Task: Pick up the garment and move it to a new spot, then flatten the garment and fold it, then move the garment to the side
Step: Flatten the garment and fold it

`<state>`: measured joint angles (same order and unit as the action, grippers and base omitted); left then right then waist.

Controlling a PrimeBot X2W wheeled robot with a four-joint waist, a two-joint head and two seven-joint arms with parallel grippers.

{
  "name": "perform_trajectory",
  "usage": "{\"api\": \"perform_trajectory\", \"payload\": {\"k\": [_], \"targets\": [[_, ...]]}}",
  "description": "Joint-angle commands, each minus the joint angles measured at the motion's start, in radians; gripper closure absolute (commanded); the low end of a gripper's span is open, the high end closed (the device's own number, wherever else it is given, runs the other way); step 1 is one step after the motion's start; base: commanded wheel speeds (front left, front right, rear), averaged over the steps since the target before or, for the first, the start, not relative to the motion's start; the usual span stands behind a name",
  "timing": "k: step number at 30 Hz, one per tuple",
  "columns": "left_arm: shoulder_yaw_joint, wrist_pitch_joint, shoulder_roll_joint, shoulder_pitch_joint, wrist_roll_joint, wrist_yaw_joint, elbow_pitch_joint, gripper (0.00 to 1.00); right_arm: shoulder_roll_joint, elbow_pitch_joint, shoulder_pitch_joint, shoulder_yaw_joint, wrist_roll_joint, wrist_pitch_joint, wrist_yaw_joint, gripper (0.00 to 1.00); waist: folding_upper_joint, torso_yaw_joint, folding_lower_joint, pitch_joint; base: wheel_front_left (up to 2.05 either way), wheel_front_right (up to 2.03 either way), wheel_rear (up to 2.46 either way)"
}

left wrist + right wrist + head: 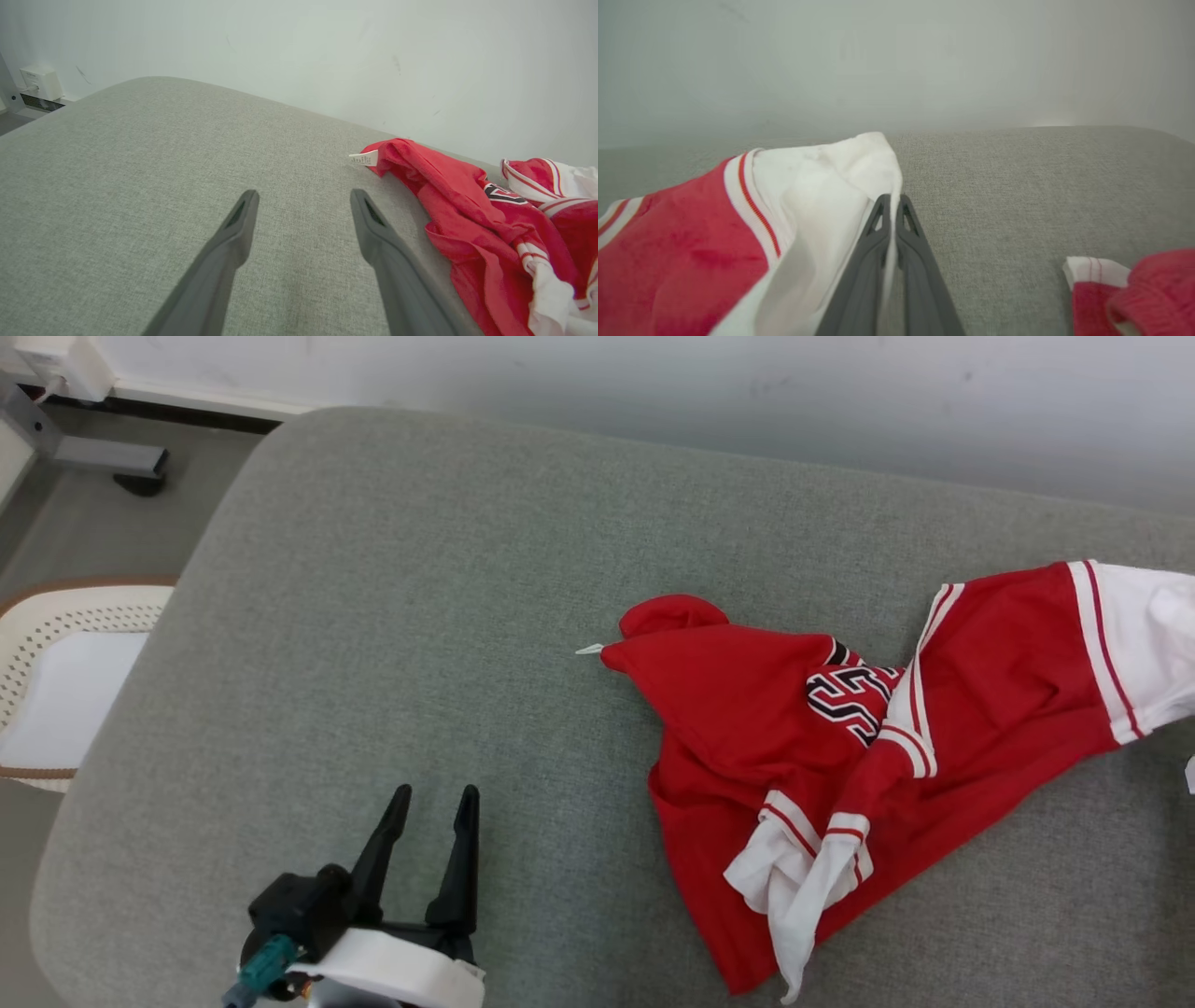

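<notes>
On the right half of the cushion (420, 616), the garment (728, 709), its label (589, 650) at the left tip. Well left of it and nearer the front edge, the left gripper (436, 791), over bare cushion, apart from the cloth. At the garment's right end, the right gripper (890, 199), cloth between its fingers. Behind the cushion, a wall (653, 383); left of it, on the floor (56, 532), a basket (37, 616).

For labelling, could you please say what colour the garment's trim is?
White trim with red stripes; head view best.
</notes>
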<state>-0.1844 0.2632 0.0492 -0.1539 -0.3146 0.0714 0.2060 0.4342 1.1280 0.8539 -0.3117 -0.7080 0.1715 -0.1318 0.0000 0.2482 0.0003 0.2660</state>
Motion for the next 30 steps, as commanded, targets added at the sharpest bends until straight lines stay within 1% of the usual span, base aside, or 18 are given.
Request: {"api": "perform_trajectory", "payload": {"k": [1,6,9,10,12,16,18,20,22,25,28,30], "targets": [[-0.003,0.001,0.004,-0.004,-0.006,0.003,0.009,0.0,-0.013,0.04,-0.003,0.006,0.016,0.017,0.003,0.0,0.0,-0.011,-0.0003,-0.026,0.0,0.0,0.0],[-0.005,0.001,0.003,0.009,0.006,0.006,0.022,0.0,-0.027,0.069,-0.013,0.001,0.062,0.07,0.003,0.0,0.0,-0.031,-0.0003,-0.076,0.0,0.0,0.0],[0.0,0.001,0.004,0.026,0.016,0.008,0.031,0.0,-0.037,0.04,-0.03,0.002,0.1,0.089,0.003,0.0,0.0,-0.05,-0.0003,-0.125,0.0,0.0,0.0],[0.001,0.001,0.003,0.031,0.019,0.009,0.034,0.0,-0.047,0.014,-0.041,-0.005,0.119,0.093,0.003,0.0,0.0,-0.056,-0.0003,-0.144,0.0,0.0,0.0],[0.002,0.001,0.003,0.046,0.023,0.009,0.038,0.0,-0.074,-0.088,-0.082,-0.022,0.136,0.093,0.002,0.0,0.0,-0.067,-0.0003,-0.176,0.0,0.0,0.0],[-0.003,0.001,0.003,0.068,0.017,0.012,0.048,0.0,-0.084,-0.277,-0.211,-0.104,0.165,0.093,0.003,0.0,0.0,-0.076,-0.0003,-0.231,0.0,0.0,0.0],[-0.006,0.002,0.004,0.079,0.014,0.012,0.05,0.0,-0.092,-0.359,-0.265,-0.154,0.142,0.091,0.003,0.0,0.0,-0.075,-0.0003,-0.249,0.0,0.0,0.0],[-0.008,0.002,0.004,0.084,0.01,0.01,0.052,0.0,-0.064,-0.453,-0.307,-0.251,0.157,0.07,0.003,0.0,0.0,-0.071,-0.0003,-0.261,0.0,0.0,0.0],[-0.007,0.001,0.004,0.091,0.007,0.008,0.052,0.0,-0.02,-0.527,-0.339,-0.319,0.162,0.052,0.003,0.0,0.0,-0.069,-0.0003,-0.272,0.0,0.0,0.0],[-0.003,0.001,0.004,0.102,0.003,0.006,0.051,0.0,0.019,-0.618,-0.36,-0.408,0.155,-0.004,0.003,0.0,0.0,-0.065,-0.0003,-0.277,0.0,0.0,0.0],[-0.005,0.001,0.003,0.1,-0.006,0.004,0.05,0.0,0.061,-0.663,-0.353,-0.474,0.158,-0.062,0.003,0.0,0.0,-0.058,-0.0003,-0.278,0.0,0.0,0.0],[-0.009,0.001,0.003,0.097,-0.011,0.003,0.048,0.0,0.071,-0.675,-0.332,-0.512,0.164,-0.092,0.003,0.0,0.0,-0.052,-0.0003,-0.275,0.0,0.0,0.0]]}}
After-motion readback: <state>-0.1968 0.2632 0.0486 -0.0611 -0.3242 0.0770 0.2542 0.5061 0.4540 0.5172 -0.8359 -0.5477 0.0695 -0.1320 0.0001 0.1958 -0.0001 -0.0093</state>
